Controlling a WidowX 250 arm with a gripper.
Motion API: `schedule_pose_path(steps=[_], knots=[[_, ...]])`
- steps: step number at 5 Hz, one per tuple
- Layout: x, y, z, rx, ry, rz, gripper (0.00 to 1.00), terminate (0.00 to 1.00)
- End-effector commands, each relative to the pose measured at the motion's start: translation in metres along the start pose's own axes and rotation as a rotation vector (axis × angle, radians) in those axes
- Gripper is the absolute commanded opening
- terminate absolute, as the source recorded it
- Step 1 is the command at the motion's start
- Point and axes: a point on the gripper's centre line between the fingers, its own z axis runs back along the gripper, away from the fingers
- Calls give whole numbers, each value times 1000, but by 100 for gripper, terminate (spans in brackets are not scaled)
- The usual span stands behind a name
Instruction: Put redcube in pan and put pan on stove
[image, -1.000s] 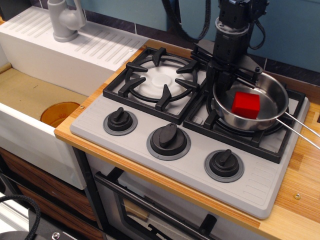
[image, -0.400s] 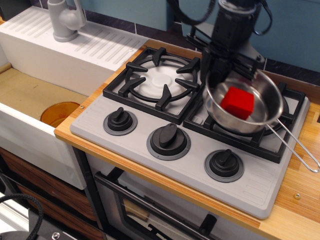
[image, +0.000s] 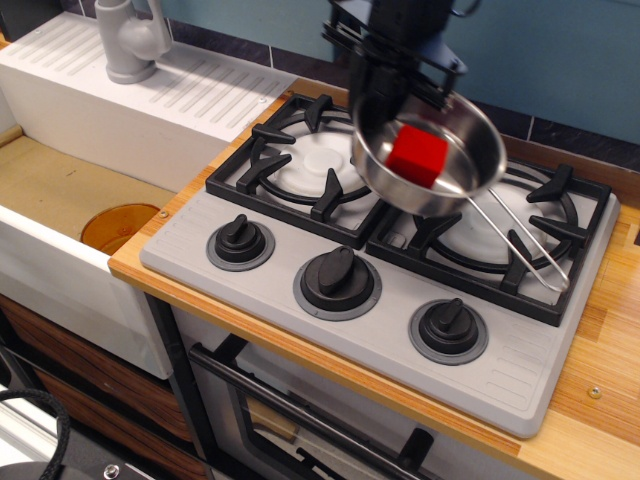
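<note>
Inside the small round shiny stainless-steel pan (image: 430, 158) rests the small bright-red cube (image: 417, 155), lying against the pan floor slightly toward the near left wall. The pan is lifted clear of the grey two-burner toy stove (image: 390, 270) and hangs tilted above the junction of the two black cast grates, between the left white burner disc (image: 318, 160) and the right white burner disc (image: 500, 222). The pan's long thin wire handle (image: 520, 245) runs down and to the right from the pan, across the right grate, toward the stove's front right corner; this is the long axis of the load.

The black claw (image: 385, 85) stands at the far left rim of the pan and is clenched on that rim, so the pan body and cube lie to the near right of the claw, with the handle trailing farthest from it.

Judgement: the cube step is complete; the pan is not yet seated on a burner. The placement depends on lowering the pan level onto one grate, with the handle clearing the grate prongs. The tilt presents a risk of the cube sliding.

Outward from the stove, three black knobs (image: 337, 280) line its front edge. A white sink (image: 90, 150) with a grey faucet (image: 133, 38) lies left of the stove, along the wooden table (image: 600, 400).
</note>
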Motion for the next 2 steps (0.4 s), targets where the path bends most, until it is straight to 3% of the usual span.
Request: schedule_pose_path(steps=[1, 2], knots=[[5, 37, 31, 23, -86, -10, 0, 0], [9, 58, 26, 27, -103, -37, 0, 0]])
